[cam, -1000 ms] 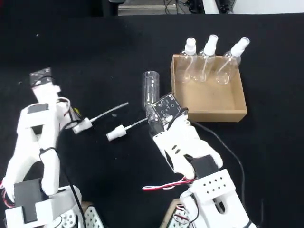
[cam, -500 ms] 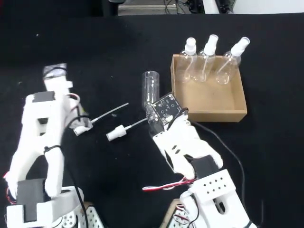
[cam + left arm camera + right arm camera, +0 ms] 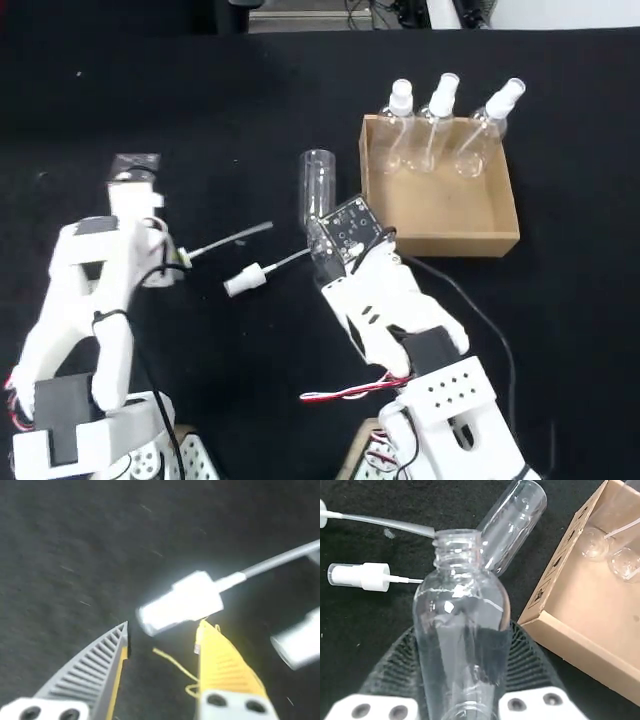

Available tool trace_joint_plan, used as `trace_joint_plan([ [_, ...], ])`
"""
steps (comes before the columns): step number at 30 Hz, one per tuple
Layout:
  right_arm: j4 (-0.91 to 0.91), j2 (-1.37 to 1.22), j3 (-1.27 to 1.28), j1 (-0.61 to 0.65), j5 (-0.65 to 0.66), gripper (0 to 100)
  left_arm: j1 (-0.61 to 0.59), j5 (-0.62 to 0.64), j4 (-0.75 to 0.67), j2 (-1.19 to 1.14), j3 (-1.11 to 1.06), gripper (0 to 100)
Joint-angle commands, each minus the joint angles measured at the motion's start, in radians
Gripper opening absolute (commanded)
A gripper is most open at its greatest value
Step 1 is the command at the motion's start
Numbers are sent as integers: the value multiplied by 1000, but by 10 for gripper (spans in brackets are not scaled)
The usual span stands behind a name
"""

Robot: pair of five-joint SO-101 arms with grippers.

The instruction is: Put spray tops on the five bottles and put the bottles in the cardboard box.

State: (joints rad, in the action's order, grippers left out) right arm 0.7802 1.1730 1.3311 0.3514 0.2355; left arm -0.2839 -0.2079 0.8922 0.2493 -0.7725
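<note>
A bottle (image 3: 461,595) is clamped in the right claw (image 3: 465,640), mid-frame. The left claw (image 3: 163,627) is spread open, empty, at a spray top (image 3: 182,602).

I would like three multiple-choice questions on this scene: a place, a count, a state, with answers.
1. Where lies the clear plastic bottle without a top that no gripper holds?
A) on the black table beside the brown cardboard box
B) inside the box
C) on an arm

2. How many bottles with white spray tops are in the box?
A) two
B) three
C) five

3. How is the left gripper?
A) shut on a bottle
B) open, a white spray top at its fingertips
C) shut on nothing

Answers: 1 A, it lies just outside the box wall. 2 B, three tops line the far wall. 3 B, its fingers stand apart.
</note>
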Motion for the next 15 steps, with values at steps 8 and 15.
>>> trace_joint_plan([
  [8,-26,30,-4,6,3,11,-87,-14,-137,5,93,214],
  [15,-25,30,-2,3,3,11,-67,204,-37,17,191,215],
])
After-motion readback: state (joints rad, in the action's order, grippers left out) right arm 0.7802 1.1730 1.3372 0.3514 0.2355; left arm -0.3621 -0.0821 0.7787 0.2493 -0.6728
